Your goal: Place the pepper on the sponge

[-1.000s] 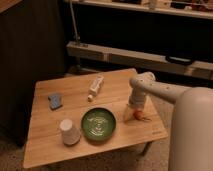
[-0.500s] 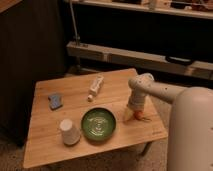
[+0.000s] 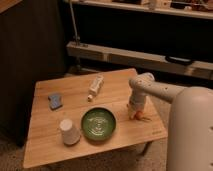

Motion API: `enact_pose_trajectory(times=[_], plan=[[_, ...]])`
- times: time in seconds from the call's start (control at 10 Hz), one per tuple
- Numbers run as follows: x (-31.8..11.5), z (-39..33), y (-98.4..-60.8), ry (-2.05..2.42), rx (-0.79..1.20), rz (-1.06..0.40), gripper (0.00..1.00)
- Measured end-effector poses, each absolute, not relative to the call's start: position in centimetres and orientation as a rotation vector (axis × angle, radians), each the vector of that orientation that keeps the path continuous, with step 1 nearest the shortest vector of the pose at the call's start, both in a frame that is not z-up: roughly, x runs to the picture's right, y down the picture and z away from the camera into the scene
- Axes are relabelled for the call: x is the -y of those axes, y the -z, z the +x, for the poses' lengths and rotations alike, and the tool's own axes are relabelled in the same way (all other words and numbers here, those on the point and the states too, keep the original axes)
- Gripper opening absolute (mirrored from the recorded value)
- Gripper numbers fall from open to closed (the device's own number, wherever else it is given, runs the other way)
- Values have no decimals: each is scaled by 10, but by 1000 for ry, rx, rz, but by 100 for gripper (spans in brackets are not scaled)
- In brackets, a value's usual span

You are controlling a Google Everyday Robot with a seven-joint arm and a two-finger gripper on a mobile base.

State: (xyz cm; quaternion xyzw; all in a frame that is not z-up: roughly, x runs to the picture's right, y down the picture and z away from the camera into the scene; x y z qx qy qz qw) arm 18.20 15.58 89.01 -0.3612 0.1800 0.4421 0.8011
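Wooden table [image 3: 45,145] is being shown, the gripper [image 3: 135,114] being held low at the pepper [image 3: 142,118] by its right edge, grip undeterminable; a centred hold is being advised before carriage to the far-left sponge [image 3: 55,100].

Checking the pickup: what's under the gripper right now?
The gripper sits low over the table, above the pepper. Only an orange bit pokes out beside it; the rest is hidden by the gripper.

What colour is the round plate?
Green round plate, clearest in camera view; the gripper hangs over the orange-red pepper beside it.
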Motion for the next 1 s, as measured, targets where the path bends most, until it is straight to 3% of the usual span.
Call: enact_pose_trajectory(times=[0.6, 0.7, 1.0], plan=[[-155, 180, -895, -927, -401, -795, 46], [-154, 181, -894, -927, -401, -794, 41], [-147, 189, -891, -932, -399, -776, 9]])
